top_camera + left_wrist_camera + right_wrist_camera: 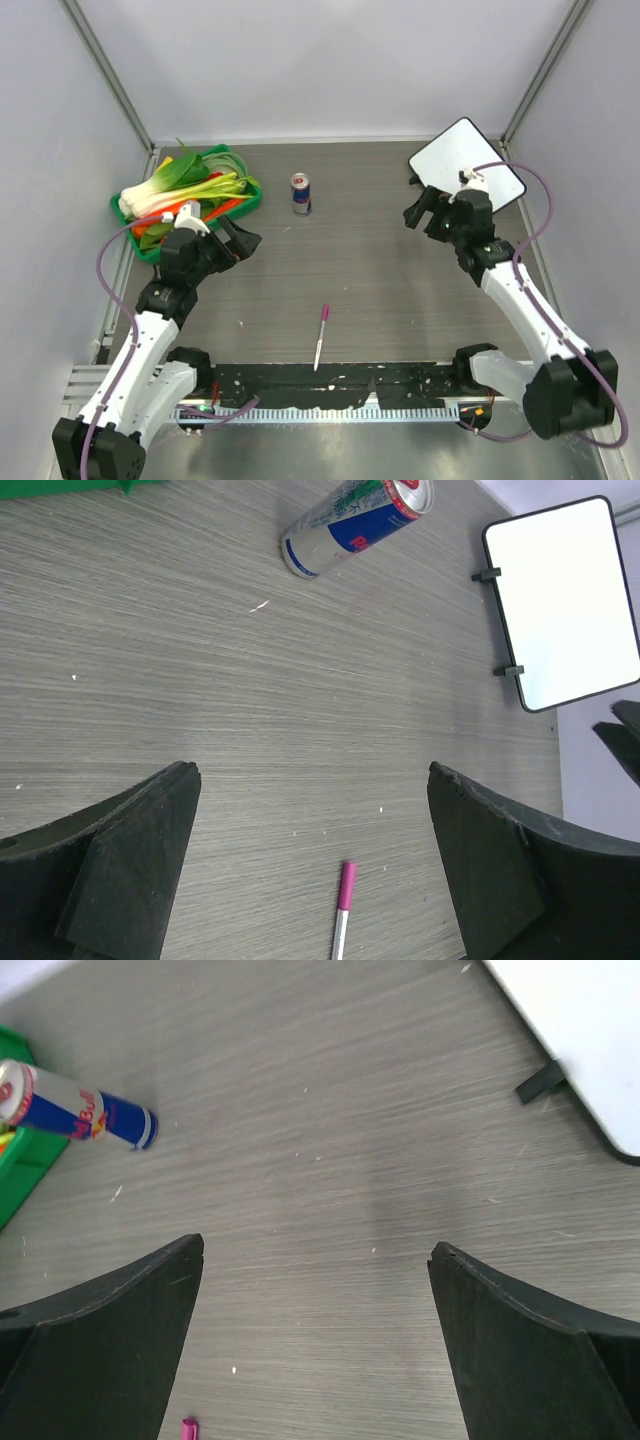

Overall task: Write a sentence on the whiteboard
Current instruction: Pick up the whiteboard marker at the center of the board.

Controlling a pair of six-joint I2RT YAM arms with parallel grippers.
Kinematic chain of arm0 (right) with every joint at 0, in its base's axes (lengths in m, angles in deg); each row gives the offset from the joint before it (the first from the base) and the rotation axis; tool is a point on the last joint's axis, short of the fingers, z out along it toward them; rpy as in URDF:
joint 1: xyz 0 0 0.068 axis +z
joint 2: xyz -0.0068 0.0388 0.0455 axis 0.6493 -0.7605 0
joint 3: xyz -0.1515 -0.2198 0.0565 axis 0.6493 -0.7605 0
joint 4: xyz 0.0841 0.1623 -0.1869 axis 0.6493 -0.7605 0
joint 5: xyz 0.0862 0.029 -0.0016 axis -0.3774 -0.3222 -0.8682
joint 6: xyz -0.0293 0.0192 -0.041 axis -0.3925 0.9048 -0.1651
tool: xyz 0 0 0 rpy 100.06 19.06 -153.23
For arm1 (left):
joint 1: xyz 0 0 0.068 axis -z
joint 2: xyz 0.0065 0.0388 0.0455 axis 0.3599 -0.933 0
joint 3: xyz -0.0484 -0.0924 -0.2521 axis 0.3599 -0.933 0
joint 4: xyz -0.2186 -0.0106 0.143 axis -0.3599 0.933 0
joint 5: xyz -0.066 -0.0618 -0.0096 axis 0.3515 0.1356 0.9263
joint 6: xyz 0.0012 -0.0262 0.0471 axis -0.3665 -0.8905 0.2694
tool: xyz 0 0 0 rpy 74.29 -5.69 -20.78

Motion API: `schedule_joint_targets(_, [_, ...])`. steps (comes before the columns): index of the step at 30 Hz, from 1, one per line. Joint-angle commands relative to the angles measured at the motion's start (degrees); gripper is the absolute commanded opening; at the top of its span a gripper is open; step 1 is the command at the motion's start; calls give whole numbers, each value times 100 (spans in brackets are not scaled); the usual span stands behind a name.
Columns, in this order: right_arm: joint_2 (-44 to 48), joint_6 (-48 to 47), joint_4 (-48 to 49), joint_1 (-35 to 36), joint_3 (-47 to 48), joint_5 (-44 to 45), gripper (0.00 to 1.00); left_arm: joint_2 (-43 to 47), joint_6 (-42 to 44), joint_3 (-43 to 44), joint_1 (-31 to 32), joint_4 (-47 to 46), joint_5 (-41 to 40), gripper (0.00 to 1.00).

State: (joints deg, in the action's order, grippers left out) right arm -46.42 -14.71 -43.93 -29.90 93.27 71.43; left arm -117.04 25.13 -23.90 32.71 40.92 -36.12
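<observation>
- Whiteboard [465, 160] sits at the table's [380, 290] far right corner, blank: no sentence on it yet.
- Marker [320, 338] lies by the middle of the near edge, probably reachable from both sides.
- Left gripper [245, 240] and right gripper [420, 208] hover empty, jaws spread wide, ready to pick.

can [300, 194] upright | green tray [148, 250] of vegetables [185, 185] | pink marker [320, 338] lying flat
</observation>
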Motion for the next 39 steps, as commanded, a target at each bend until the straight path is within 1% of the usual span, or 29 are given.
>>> schedule_joint_targets(1, [-642, 101, -275, 48, 481, -684, 99, 221, 10, -97, -28, -262, 222, 100])
schedule_joint_targets(5, [-898, 145, -232, 215, 446, -719, 99, 82, 160, -123, -28, -33, 635, 100])
schedule_joint_targets(6, [-968, 154, -223, 242, 411, -719, 99, 55, 91, -149, -19, 106, 549, 100])
schedule_joint_targets(9, [-1187, 137, -161, 391, 402, -833, 99, -68, 3, -386, 42, -41, 697, 100])
schedule_joint_targets(12, [-1355, 102, -161, 532, 402, -860, 100, -349, -85, -449, 384, -86, 681, 100])
schedule_joint_targets(13, [-1425, 84, -161, 601, 385, -851, 99, -506, -112, -405, 603, -33, 541, 100])
schedule_joint_targets(16, [-1557, 128, -65, 672, 323, -912, 99, -990, -129, -229, 1437, 204, -205, 100])
schedule_joint_targets(18, [-1654, 171, -65, 664, 323, -974, 96, -1262, -287, -159, 2052, 161, -662, 100])
schedule_joint_targets(20, [-1724, 233, -65, 681, 306, -983, 96, -1622, -366, -18, 2606, 143, -1023, 100])
schedule_joint_targets(26, [-1794, 233, -135, 681, 279, -895, 96, -2844, -542, 763, 4337, 818, -2297, 100])
schedule_joint_targets(28, [-1829, 207, -126, 681, 279, -913, 96, -3284, -621, 1054, 4865, 1047, -2641, 98])
schedule_joint_targets(32, [-1891, 163, -161, 681, 306, -965, 96, -3899, -788, 1467, 5551, 1250, -2905, 86])
schedule_joint_targets(35, [-1891, 137, -179, 681, 288, -948, 96, -4216, -981, 1626, 5913, 1364, -3125, 75])
schedule_joint_targets(38, [-1917, 128, -170, 681, 271, -921, 96, -4445, -1236, 1626, 6071, 1426, -3117, 71])
schedule_joint_targets(39, [-1926, 110, -196, 681, 279, -921, 96, -4480, -1306, 1617, 6089, 1478, -3117, 71])
